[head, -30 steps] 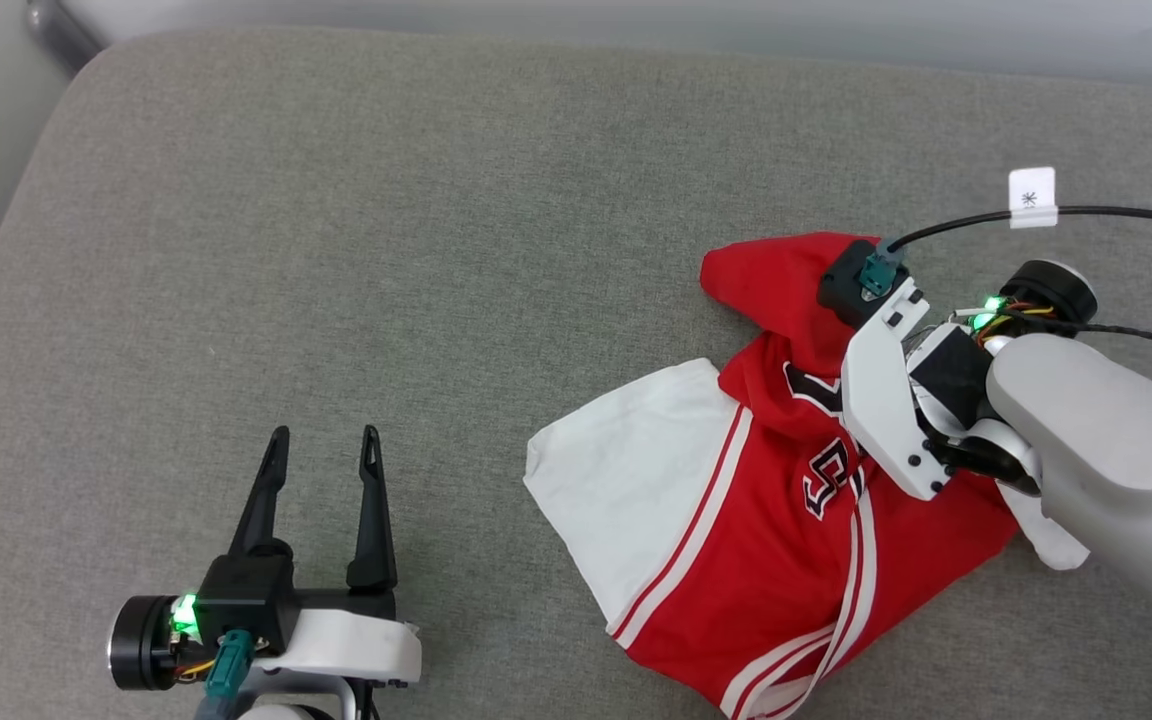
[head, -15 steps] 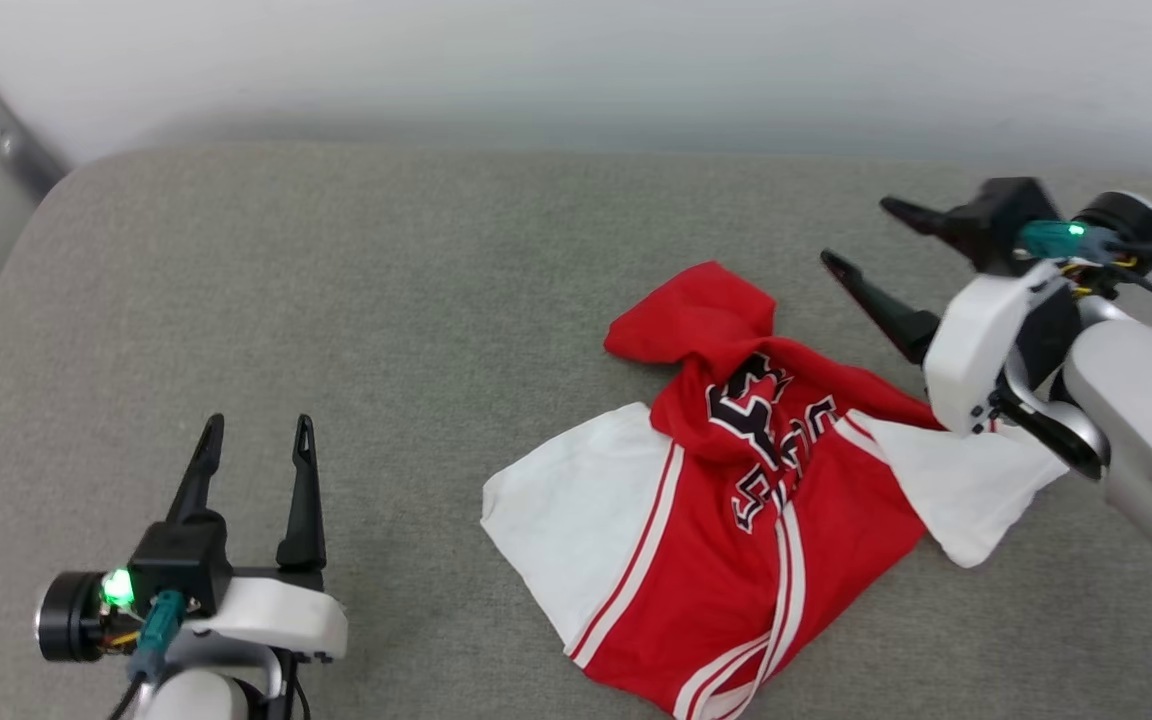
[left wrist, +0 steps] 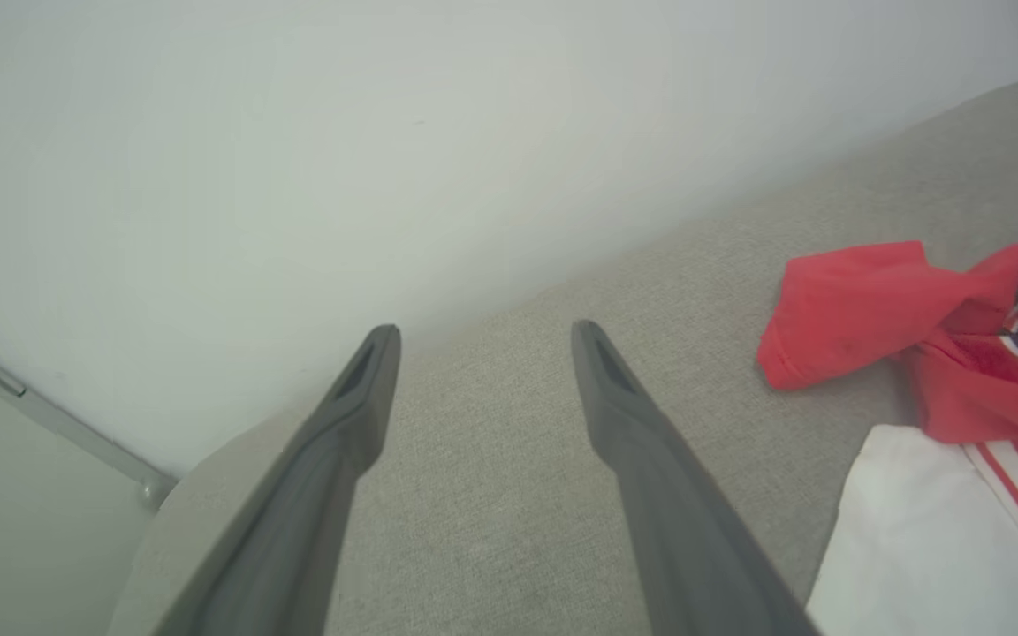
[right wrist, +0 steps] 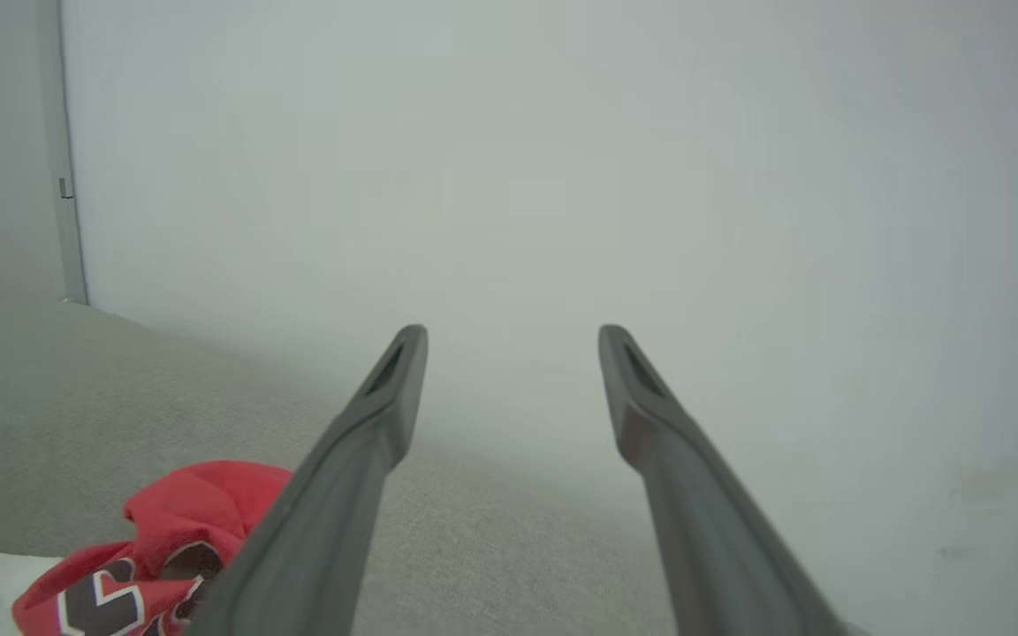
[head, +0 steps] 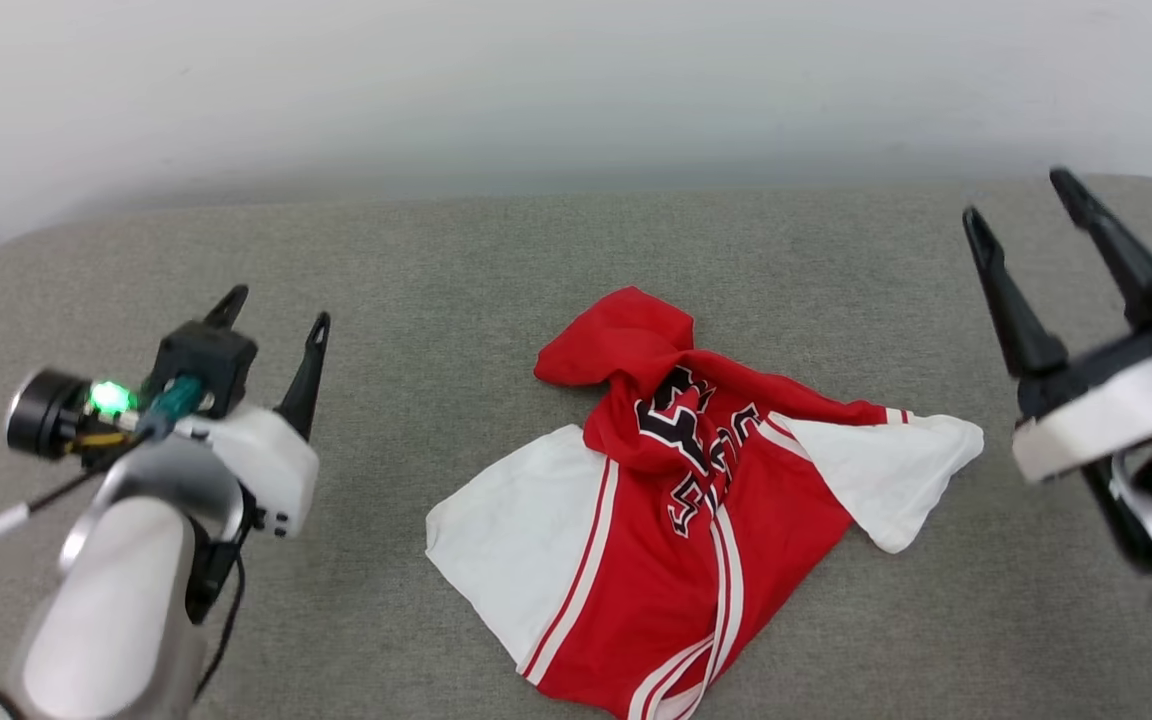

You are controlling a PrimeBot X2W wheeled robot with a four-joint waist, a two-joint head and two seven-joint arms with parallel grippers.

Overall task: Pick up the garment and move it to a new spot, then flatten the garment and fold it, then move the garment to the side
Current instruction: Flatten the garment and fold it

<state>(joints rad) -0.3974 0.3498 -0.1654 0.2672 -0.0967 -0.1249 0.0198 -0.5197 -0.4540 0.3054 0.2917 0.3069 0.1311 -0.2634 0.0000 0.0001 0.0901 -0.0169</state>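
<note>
Head view: one shirt [head: 636, 600], crumpled mid-way across the grey cushion [head: 386, 280], long axis far-to-near, bunched red end pointing away. Two white sleeves [head: 506, 540], one each side. Black print [head: 681, 440] creased, possibly numerals, unreadable. Spread wide, empty, clear of cloth: left gripper [head: 278, 307], right gripper [head: 1016, 197].

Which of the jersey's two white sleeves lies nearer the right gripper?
The pointed sleeve on the right side of the garment, toward the right gripper. The broader sleeve lies on the garment's left side, away from it.
</note>
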